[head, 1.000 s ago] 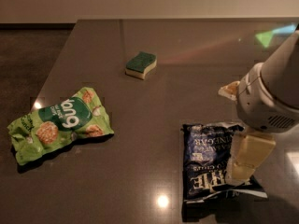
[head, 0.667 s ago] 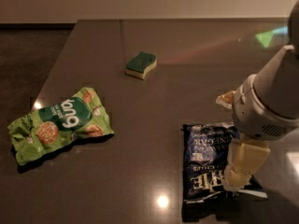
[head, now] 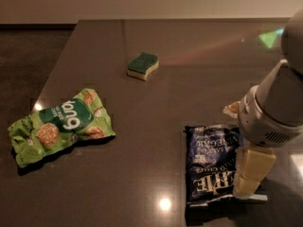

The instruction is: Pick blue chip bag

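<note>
The blue chip bag (head: 211,162) lies flat on the dark table (head: 189,56) at the front right. It is dark navy with white block lettering and a white edge. My gripper (head: 241,143) hangs over the bag's right edge, below the grey wrist. One cream finger (head: 252,173) is low at the bag's right side, and the tip of the other (head: 232,109) shows just beyond the bag's far right corner. The fingers stand apart and hold nothing. The wrist hides part of the bag's right side.
A bright green snack bag (head: 61,126) lies at the front left, near the table's left edge. A green and yellow sponge (head: 143,65) sits further back in the middle. A green light patch (head: 270,38) shows at the far right.
My gripper has moved down and slightly towards the front along the blue chip bag's right edge. The bags and the sponge have not moved.
</note>
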Controlling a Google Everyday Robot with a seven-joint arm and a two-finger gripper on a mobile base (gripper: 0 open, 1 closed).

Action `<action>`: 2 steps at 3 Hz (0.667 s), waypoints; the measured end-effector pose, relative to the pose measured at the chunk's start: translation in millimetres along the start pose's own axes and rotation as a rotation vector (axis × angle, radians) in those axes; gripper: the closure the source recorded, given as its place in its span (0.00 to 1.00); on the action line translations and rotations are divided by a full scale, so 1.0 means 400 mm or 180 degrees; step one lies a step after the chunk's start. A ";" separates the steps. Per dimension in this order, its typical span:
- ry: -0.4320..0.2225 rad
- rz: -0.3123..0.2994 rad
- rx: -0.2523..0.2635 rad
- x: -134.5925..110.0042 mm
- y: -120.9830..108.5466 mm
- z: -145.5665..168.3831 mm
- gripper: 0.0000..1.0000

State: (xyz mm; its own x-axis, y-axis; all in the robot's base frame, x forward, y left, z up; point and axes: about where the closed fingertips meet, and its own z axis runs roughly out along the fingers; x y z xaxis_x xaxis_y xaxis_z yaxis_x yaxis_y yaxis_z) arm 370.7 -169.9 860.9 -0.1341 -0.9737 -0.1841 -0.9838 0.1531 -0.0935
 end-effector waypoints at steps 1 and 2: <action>0.0123 -0.0027 -0.0081 0.013 0.006 0.015 0.03; 0.0209 -0.0048 -0.0136 0.014 0.014 0.015 0.34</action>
State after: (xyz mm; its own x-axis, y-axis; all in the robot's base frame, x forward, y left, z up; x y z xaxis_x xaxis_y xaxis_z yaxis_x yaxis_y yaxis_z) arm 365.2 -173.6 853.5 -0.1252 -0.9851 -0.1182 -0.9898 0.1323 -0.0538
